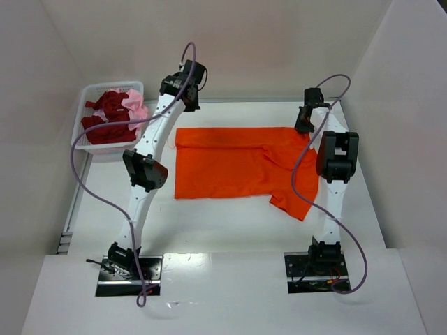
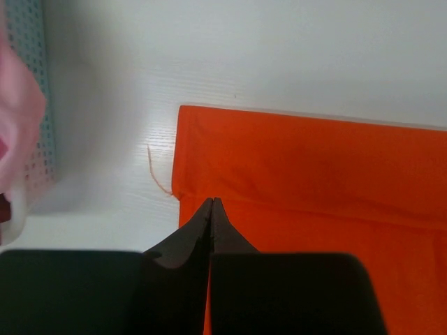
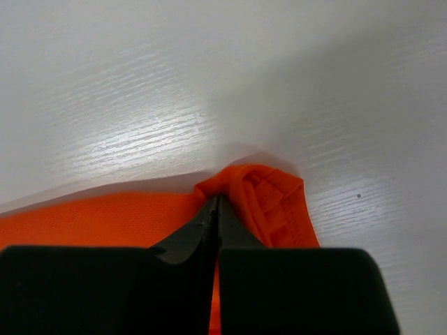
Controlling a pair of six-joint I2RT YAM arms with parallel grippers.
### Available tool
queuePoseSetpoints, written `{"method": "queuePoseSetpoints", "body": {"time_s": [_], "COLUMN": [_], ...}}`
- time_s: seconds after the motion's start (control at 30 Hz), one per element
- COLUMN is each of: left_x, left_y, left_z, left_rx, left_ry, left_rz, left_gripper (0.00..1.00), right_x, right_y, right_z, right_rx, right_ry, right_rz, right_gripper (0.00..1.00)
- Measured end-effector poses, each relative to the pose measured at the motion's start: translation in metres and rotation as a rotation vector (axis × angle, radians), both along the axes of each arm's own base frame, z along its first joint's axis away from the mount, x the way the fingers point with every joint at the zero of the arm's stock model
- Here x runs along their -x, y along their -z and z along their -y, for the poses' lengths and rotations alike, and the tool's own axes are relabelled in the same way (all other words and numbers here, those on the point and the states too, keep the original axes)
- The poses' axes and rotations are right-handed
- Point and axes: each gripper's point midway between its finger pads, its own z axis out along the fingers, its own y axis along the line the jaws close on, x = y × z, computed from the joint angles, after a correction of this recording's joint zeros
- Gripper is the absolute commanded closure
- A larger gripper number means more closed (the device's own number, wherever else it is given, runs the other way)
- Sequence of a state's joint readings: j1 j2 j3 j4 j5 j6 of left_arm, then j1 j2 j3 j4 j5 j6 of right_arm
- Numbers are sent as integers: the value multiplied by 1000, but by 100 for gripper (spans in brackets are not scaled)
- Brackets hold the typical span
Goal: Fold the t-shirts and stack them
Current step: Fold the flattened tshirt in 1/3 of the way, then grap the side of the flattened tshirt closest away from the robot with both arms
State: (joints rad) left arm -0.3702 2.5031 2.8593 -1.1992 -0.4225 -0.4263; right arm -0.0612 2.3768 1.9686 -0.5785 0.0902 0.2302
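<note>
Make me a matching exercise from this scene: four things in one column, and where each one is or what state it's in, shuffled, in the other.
Column one:
1 orange t-shirt
2 basket
3 left gripper
4 right gripper

Column two:
A shut on a bunched bit of orange cloth
B at the table's far left, holding dark red shirts and a pink shirt
C spread on the table between the arms
D shut, raised well above the table

Pairs: 1-C, 2-B, 3-D, 4-A
</note>
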Motion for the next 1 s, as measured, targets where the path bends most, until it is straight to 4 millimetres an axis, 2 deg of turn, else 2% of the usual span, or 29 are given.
{"method": "queuePoseSetpoints", "body": {"time_s": [0.3, 0.4, 0.43, 0.5, 0.6, 0.7, 0.77, 0.83, 0.93, 1.0], "left_x": [48, 71, 80, 104, 124, 111, 96, 85, 78, 74], "left_y": [-97, -112, -112, -104, -88, -70, -43, -7, 50, 76], "left_z": [-28, -39, -41, -45, -44, -34, -23, -15, -13, -13], "left_rx": [-3, 1, 13, 42, 99, 142, 159, 161, 149, 165], "left_ry": [-30, -40, -35, -14, 20, 46, 67, 74, 65, 45], "left_rz": [119, 151, 165, 174, 209, 257, 269, 257, 210, 210], "left_gripper": [100, 100, 100, 99, 99, 99, 100, 100, 100, 100], "right_x": [8, 11, 12, 13, 13, 12, 11, 12, 17, 23], "right_y": [-2, -5, -6, -10, -18, -25, -26, -25, -17, -9], "right_z": [2, 2, 2, 3, 4, 7, 8, 8, 7, 7], "right_rx": [0, 0, 0, 1, 2, 3, 3, 3, 2, 1], "right_ry": [4, 5, 5, 6, 9, 13, 14, 15, 15, 15], "right_rz": [-8, -6, -5, 1, 17, 31, 36, 37, 24, 3], "right_gripper": [96, 96, 96, 96, 96, 96, 96, 96, 96, 96]}}
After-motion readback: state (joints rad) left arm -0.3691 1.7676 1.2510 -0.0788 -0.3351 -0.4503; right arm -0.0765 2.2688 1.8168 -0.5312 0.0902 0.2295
